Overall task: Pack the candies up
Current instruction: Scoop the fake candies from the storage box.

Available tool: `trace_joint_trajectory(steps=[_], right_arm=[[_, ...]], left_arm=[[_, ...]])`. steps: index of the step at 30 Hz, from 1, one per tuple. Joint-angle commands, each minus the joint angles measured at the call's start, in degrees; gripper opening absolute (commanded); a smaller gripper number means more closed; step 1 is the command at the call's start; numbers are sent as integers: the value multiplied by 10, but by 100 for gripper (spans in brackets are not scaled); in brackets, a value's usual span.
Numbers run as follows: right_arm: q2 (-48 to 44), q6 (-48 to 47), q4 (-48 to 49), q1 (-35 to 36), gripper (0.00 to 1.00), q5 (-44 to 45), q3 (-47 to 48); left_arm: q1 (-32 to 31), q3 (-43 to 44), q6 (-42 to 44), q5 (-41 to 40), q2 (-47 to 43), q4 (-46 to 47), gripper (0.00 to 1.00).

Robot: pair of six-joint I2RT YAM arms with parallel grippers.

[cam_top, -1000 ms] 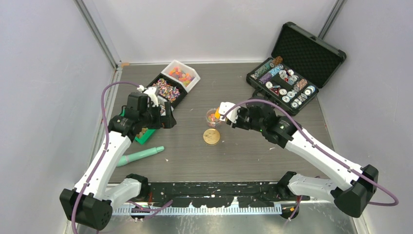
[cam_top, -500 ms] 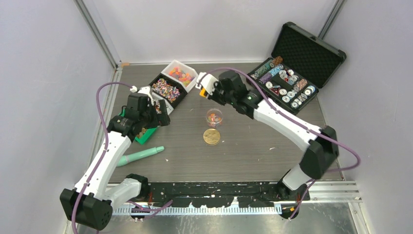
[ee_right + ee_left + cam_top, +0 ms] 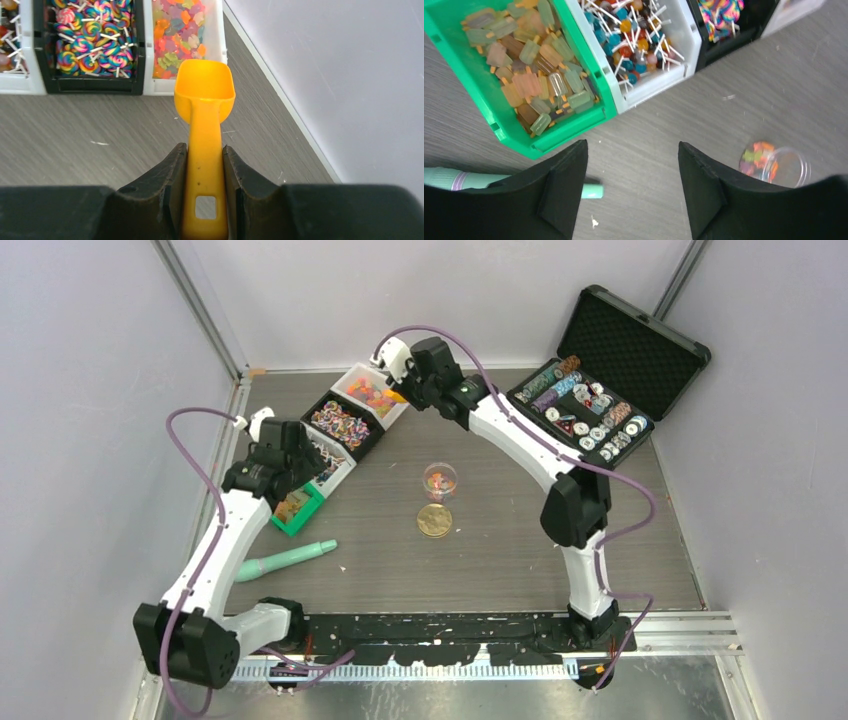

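Observation:
The candies lie sorted in a row of bins: orange-red-yellow ones in a white bin (image 3: 370,392) (image 3: 185,30), striped lollipops in a black bin (image 3: 340,425) (image 3: 92,40), and golden-brown ones in a green bin (image 3: 297,508) (image 3: 524,75). A few sit in a small clear jar (image 3: 439,478) (image 3: 774,162). My right gripper (image 3: 408,388) (image 3: 205,150) is shut on the handle of an orange scoop (image 3: 205,95); its empty bowl hangs at the white bin's near rim. My left gripper (image 3: 300,465) (image 3: 631,165) hovers open over bare table beside the green bin, holding nothing.
Another white bin (image 3: 639,45) of small ball lollipops stands between the green and black ones. A flat gold disc (image 3: 434,520) lies just in front of the jar. A teal pen (image 3: 285,560) lies front left. An open black case of poker chips (image 3: 590,410) stands back right.
My right arm has swung with the scoop from the jar to the back white bin. The left gripper has drawn back and left over the bins, its jaws somewhat narrower.

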Motion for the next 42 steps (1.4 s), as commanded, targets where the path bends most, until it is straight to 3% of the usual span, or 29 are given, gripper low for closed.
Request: trace_joint_trajectory(steps=[1,3,9,25,42], right_arm=[[48,3,-38,-3,0,5,95],[71,2,-44,-4,0,-1,124],[111,-20,-34,-6,0,-31,147],[219,-10,-62,-13,0,-62,240],[270,7,-15,-8,0,-62,262]], left_arm=[[5,54,-40,-102,46,-17,63],[16,50,-49,-121,62,-21,60],[55,39,-65,-78,119,-11,48],[109,55,-66,-12,264,32,37],[110,49,-43,12,284,29,30]])
